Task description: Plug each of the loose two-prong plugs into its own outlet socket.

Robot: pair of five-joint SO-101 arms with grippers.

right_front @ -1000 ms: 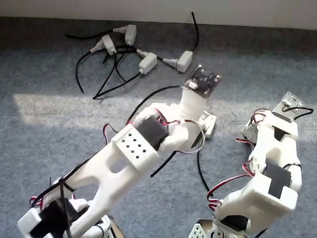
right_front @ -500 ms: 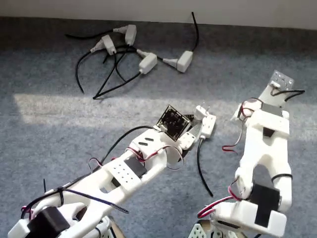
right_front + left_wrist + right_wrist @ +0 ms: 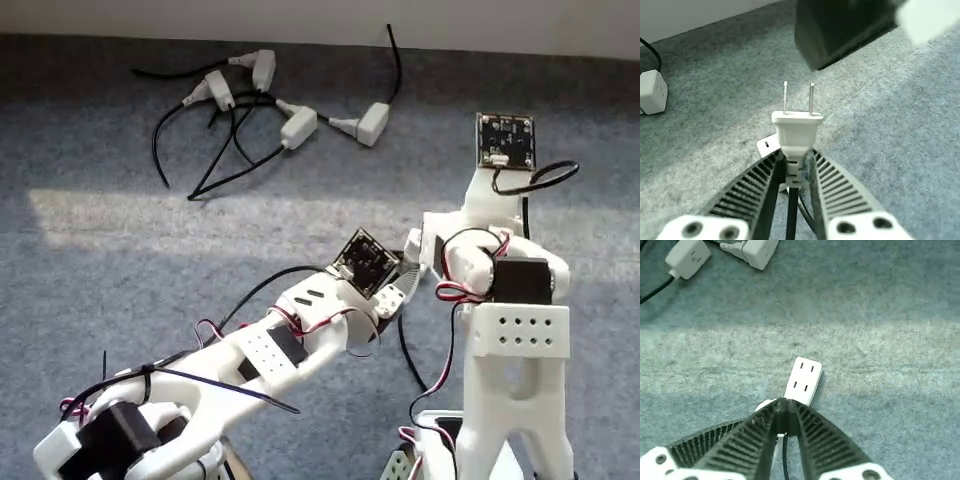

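Carpet (image 3: 100, 230), tangled cords (image 3: 215, 150), gripped plug (image 3: 796, 131) (arm (image 3: 840, 27) ahead)

The right arm (image 3: 845, 30) looms just beyond the plug (image 3: 796, 132), bare carpet (image 3: 900, 130) to the right.

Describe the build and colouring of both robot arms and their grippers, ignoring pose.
Both the left arm and right arm are white moulded links with black servo blocks, perforated panels and loose red, white and black wires. Each wrist carries a dark circuit board. The left gripper and right gripper have black ribbed fingers on white bases.
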